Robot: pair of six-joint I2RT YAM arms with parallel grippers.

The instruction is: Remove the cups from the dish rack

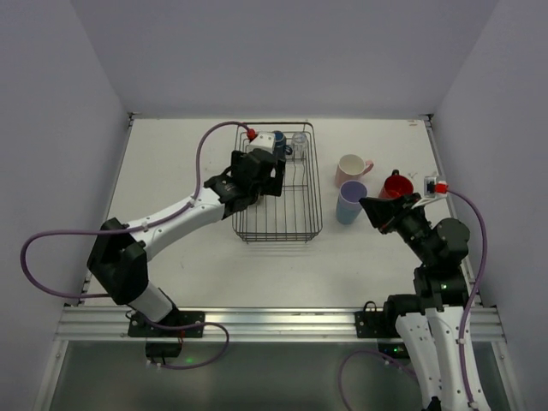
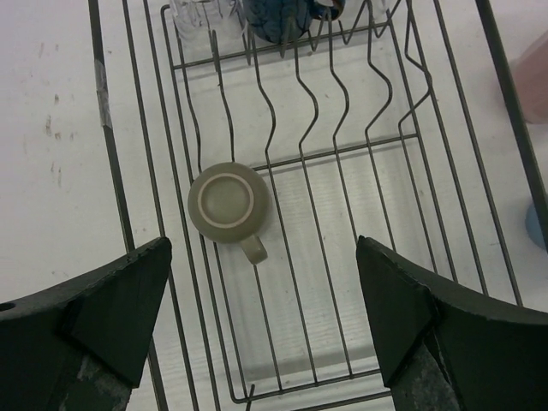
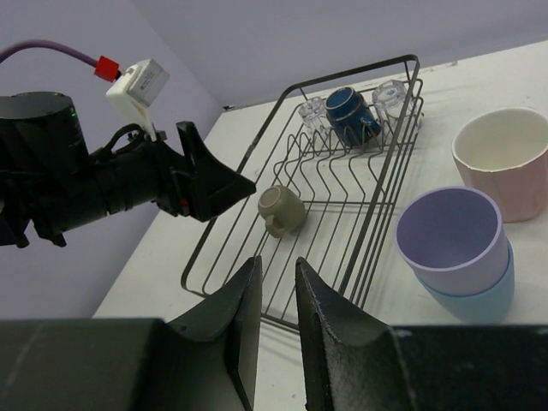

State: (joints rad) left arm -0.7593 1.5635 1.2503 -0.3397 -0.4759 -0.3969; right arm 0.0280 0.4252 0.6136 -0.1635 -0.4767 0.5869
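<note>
The dish rack [image 1: 313, 205] is a dark wire basket at mid-table. In it, an olive-green mug [image 2: 227, 203] lies upturned at the left side; it also shows in the right wrist view [image 3: 281, 207]. A dark blue mug [image 3: 349, 114] and two clear glasses [image 3: 392, 94] stand at the rack's far end. My left gripper [image 2: 264, 287] hangs open and empty over the rack, just short of the olive mug. My right gripper [image 3: 276, 265] is empty, its fingers nearly together, right of the rack. A pink mug [image 1: 349, 169], a lavender cup [image 1: 351, 201] nested in a light blue one [image 3: 479, 291] and a red cup [image 1: 396, 185] stand on the table.
The unloaded cups stand close together between the rack's right side and my right gripper [image 1: 370, 207]. White walls close in the table at the back and both sides. My left arm [image 1: 171, 218] reaches in diagonally from the near left.
</note>
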